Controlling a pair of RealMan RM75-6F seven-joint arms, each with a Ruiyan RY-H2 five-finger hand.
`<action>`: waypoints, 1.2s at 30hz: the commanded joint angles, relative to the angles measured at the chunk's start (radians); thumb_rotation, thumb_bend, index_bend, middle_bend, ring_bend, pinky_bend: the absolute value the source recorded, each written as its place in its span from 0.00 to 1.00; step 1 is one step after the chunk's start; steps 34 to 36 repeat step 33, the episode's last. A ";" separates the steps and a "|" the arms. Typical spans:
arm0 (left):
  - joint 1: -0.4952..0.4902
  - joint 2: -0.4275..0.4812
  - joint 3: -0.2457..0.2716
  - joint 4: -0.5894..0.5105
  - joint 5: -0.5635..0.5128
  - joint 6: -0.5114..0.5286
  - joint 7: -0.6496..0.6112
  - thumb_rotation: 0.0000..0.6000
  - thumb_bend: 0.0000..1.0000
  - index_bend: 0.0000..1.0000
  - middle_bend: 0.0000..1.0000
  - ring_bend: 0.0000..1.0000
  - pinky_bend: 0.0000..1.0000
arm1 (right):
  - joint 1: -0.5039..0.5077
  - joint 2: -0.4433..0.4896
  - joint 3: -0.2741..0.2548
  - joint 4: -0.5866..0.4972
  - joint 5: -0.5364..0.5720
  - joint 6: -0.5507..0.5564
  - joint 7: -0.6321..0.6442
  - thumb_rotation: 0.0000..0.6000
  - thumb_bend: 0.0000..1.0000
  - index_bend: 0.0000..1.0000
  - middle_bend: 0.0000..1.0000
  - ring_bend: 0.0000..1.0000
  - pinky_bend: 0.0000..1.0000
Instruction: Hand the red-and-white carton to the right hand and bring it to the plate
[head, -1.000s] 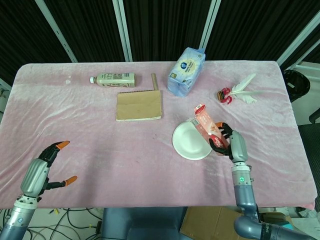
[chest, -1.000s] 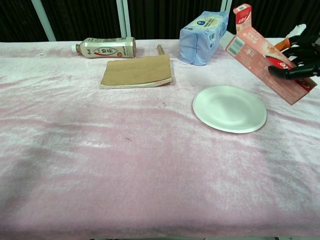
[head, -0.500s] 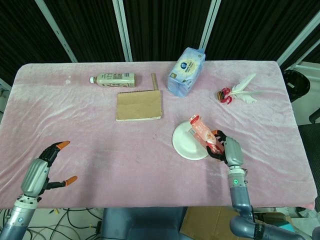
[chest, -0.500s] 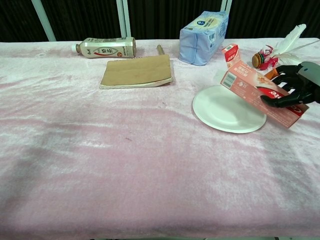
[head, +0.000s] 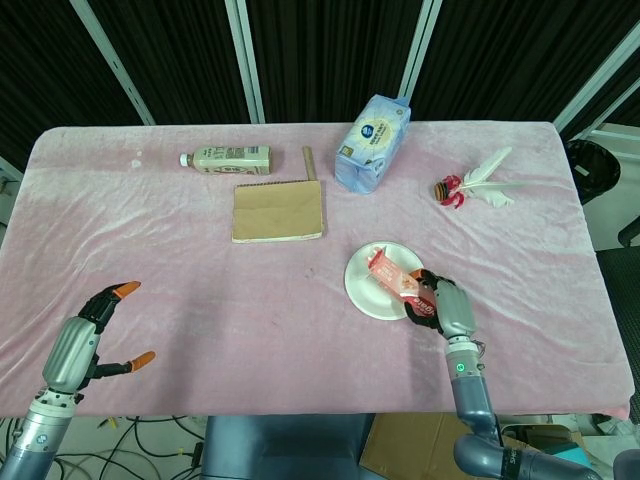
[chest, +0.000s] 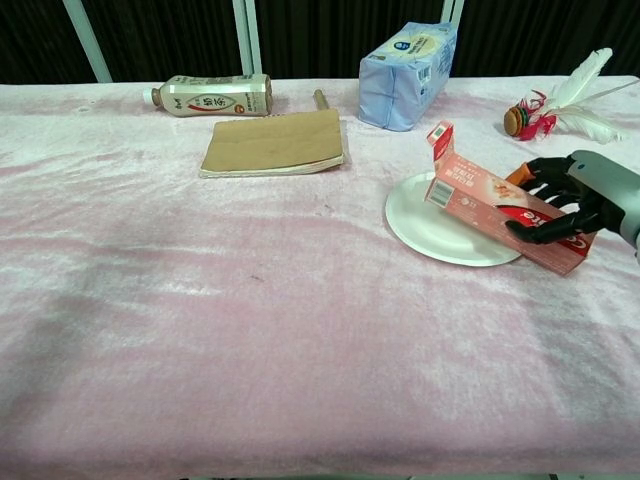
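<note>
- The right hand (chest: 570, 200) grips the red-and-white carton (chest: 495, 210) by its lower end, fingers wrapped round it; the carton leans tilted over the plate's (chest: 440, 235) right side, its spout end raised
- The plate lies towards the desk's (head: 200, 290) right half, nearer the front edge than the back
- The left hand (head: 85, 340) hovers at the front-left corner, fingers apart, holding nothing
- A broad stretch of pink cloth lies open between that hand and the plate
- Along the back edge: bottle (head: 228, 158), brown notebook (head: 278, 210), blue pack (head: 372, 140), feather (head: 485, 180)
- Bottle label and carton print are too small to read
</note>
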 joint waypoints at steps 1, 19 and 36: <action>0.001 0.000 0.000 0.000 0.001 0.000 0.000 1.00 0.00 0.13 0.14 0.10 0.17 | 0.002 0.006 0.000 -0.011 0.014 -0.011 -0.020 1.00 0.28 0.14 0.08 0.02 0.12; 0.012 0.016 0.003 0.008 0.012 -0.002 0.058 1.00 0.00 0.13 0.08 0.07 0.11 | -0.114 0.330 -0.109 -0.256 -0.147 0.061 -0.059 1.00 0.22 0.00 0.00 0.00 0.10; 0.039 0.056 0.021 0.009 -0.028 -0.054 0.433 1.00 0.00 0.00 0.00 0.00 0.00 | -0.343 0.616 -0.331 -0.250 -0.484 0.314 -0.062 1.00 0.20 0.00 0.00 0.00 0.09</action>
